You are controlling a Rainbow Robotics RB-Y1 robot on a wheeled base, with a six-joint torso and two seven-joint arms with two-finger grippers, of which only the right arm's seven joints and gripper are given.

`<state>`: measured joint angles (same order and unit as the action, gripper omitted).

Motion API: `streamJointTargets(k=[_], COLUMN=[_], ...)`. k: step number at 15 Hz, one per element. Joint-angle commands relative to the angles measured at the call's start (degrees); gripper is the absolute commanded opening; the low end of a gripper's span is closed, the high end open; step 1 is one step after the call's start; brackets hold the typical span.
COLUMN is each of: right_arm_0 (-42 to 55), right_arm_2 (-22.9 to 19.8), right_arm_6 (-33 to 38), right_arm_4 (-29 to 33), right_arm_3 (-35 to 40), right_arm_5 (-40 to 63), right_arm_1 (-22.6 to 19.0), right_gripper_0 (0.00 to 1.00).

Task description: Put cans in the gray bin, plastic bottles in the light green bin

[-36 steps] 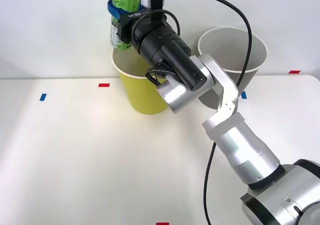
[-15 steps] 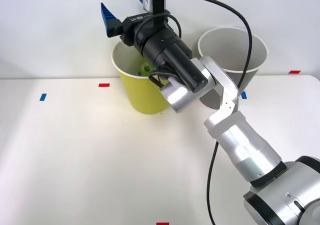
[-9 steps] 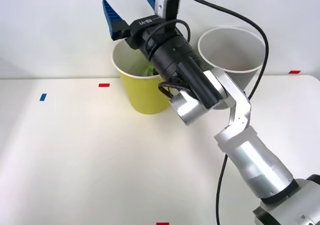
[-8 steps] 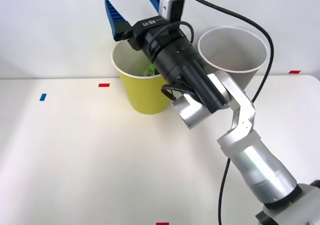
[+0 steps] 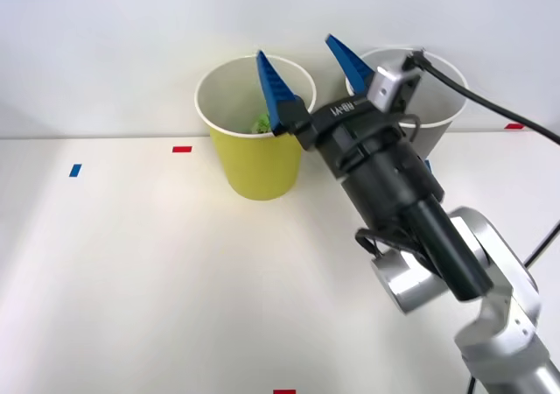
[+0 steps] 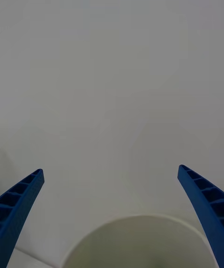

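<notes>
The bench (image 5: pixel 157 289) carries no loose item on its near surface; small red and blue tape marks sit along its edges, probably as placement references.

The right arm enters from the near right corner of the front view. Its silver links rise to a black wrist, which is angled up and away toward the two bins. The tool (image 5: pixel 313 68) is empty, with its two blue ribbed fingers (image 5: pixel 273 86) spread wide apart. It is held raised above the bench, in front of the gap between the two bins. In the right wrist view the fingers (image 6: pixel 18 198) stand at the two lower corners, with a white bin rim between them and the plain wall beyond.

The light green bin (image 5: pixel 255 162) stands upright at the far edge of the bench. A green item, judged to be a plastic bottle (image 5: pixel 262 125), lies inside it against the far wall. The gray bin (image 5: pixel 437 118) stands upright just beside it, largely masked by the wrist; its contents cannot be determined. The open, raised pose suits a clear withdrawal from the bins.
</notes>
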<state>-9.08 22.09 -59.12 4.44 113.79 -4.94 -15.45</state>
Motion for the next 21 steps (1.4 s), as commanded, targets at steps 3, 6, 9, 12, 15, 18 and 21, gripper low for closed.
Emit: streamJointTargets(k=[3,6,9,12,15,18,21], right_arm_0=[19.45,31.05,37.21,42.22,46.7,50.13,51.89], right_arm_2=[-4.42,-7.85,-9.52,-10.57,-10.93,-12.07,-13.39], right_arm_6=[0.76,0.5,0.32,-0.12,-1.17,-1.79,-2.58], right_arm_4=[-0.93,-1.02,-1.19,-1.02,0.3,0.57,1.01], right_arm_3=[8.47,10.31,10.31,10.23,10.23,10.23,10.23], right_arm_5=[-6.58,-10.36,-11.68,-11.59,-12.2,-12.47,-11.68], right_arm_1=[-4.68,-5.73,-5.47,-3.1,-0.46,0.07,1.91], right_gripper_0=[0.98,0.98,0.98,0.98,0.98,0.98,0.98])
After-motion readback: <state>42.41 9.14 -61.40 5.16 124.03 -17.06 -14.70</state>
